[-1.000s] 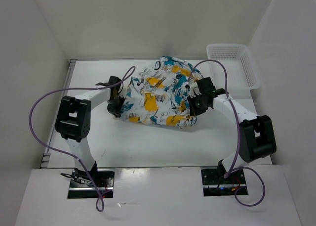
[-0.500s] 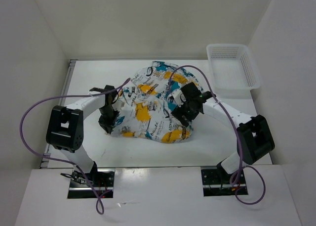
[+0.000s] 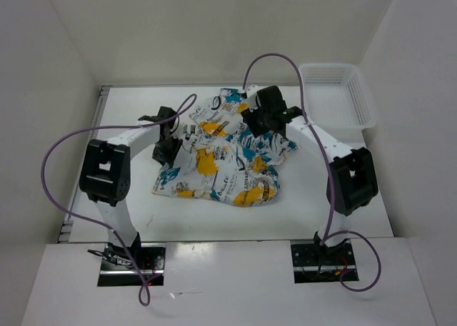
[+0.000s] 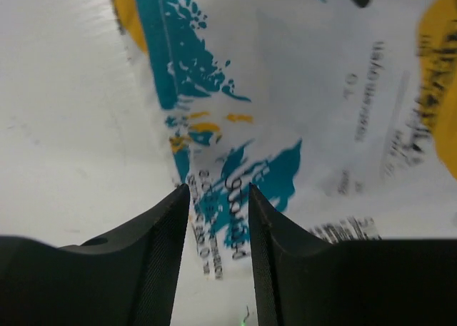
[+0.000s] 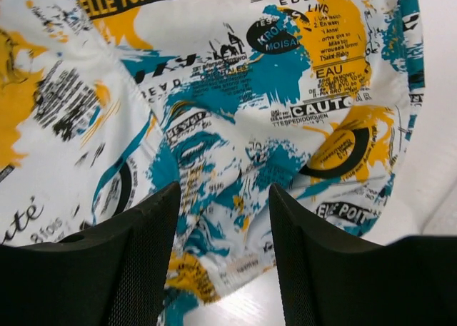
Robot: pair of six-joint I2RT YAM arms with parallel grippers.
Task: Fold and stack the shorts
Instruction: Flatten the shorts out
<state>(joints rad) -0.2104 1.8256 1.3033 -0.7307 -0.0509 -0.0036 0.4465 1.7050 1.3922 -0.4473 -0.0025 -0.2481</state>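
Observation:
The shorts (image 3: 221, 158), white fabric with teal, yellow-orange and black prints, lie rumpled and roughly flat in the middle of the table. My left gripper (image 3: 166, 146) sits at their left edge. In the left wrist view the left gripper (image 4: 218, 190) is open by a narrow gap over the shorts' edge (image 4: 285, 90), with nothing pinched. My right gripper (image 3: 260, 119) hovers over the far right part of the shorts. In the right wrist view the right gripper (image 5: 223, 187) is partly open and empty above the shorts (image 5: 235, 76).
A white perforated plastic basket (image 3: 360, 101) stands at the far right corner of the white table (image 3: 321, 190). White walls close in the left, back and right sides. Purple cables arc above both arms.
The shorts were held spread between both grippers, pulled toward the near side and laid down. Both grippers let go. The right gripper moved to the far side, the left slightly back.

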